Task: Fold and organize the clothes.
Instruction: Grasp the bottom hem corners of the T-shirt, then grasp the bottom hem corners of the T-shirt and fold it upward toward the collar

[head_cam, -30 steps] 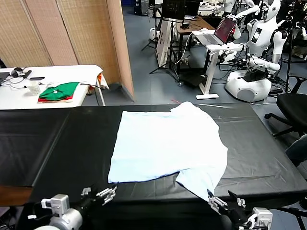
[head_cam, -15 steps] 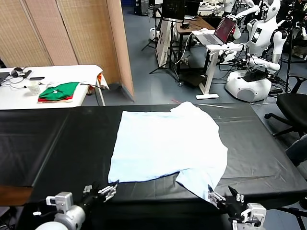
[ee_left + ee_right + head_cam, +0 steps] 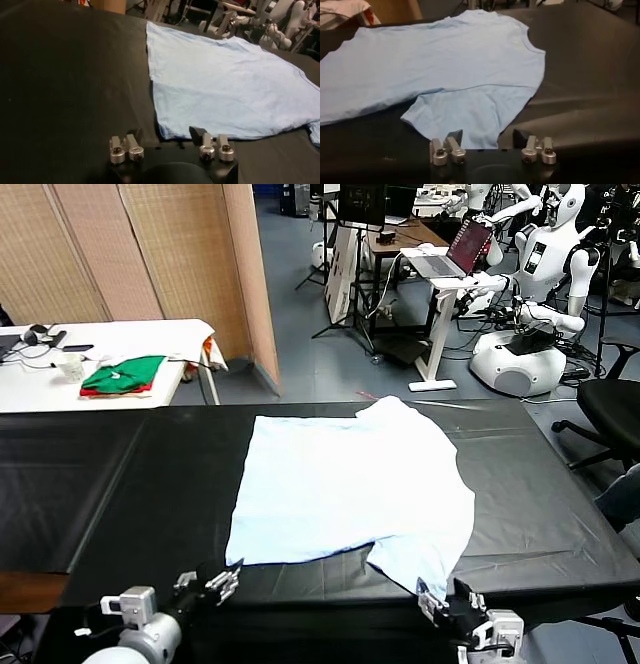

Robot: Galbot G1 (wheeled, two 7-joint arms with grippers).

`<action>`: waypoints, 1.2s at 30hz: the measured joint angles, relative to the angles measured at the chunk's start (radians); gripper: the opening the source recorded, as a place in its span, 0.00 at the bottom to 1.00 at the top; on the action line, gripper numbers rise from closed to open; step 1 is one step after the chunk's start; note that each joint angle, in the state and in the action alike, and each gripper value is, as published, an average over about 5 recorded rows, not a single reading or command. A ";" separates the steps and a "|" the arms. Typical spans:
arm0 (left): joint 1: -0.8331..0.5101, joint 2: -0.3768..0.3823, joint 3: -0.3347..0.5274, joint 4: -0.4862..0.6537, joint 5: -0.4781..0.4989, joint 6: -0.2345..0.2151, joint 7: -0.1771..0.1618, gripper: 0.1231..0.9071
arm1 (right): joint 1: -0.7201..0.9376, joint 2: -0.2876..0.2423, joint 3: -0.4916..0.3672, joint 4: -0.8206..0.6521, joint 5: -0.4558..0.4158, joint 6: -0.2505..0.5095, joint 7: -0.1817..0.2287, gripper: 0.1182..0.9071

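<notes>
The head camera looked down over the black table point(image 3: 120, 484). Both wrist cameras sat low at its near edge, sharing the T-shirt point(image 3: 350, 484).

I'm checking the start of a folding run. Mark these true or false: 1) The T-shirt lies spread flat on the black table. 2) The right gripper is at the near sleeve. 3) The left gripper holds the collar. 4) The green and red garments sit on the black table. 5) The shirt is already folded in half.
1) True: the light-blue T-shirt lies spread on the black table.
2) True: the right gripper is at the near sleeve's edge.
3) False: the left gripper is at the near hem corner.
4) False: the green and red folded garments lie on the white table behind.
5) False: it lies unfolded, both sleeves showing.
</notes>
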 joint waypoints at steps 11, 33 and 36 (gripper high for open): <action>0.004 -0.006 0.016 0.007 0.063 -0.010 0.017 0.09 | -0.050 -0.007 0.029 0.063 0.002 -0.025 0.018 0.03; 0.162 -0.014 -0.050 -0.169 0.174 -0.093 -0.021 0.03 | -0.057 -0.035 0.064 0.126 -0.034 0.152 -0.083 0.03; 0.144 -0.028 -0.040 -0.159 0.205 -0.123 -0.005 0.03 | 0.010 -0.057 0.056 0.074 -0.025 0.197 -0.103 0.03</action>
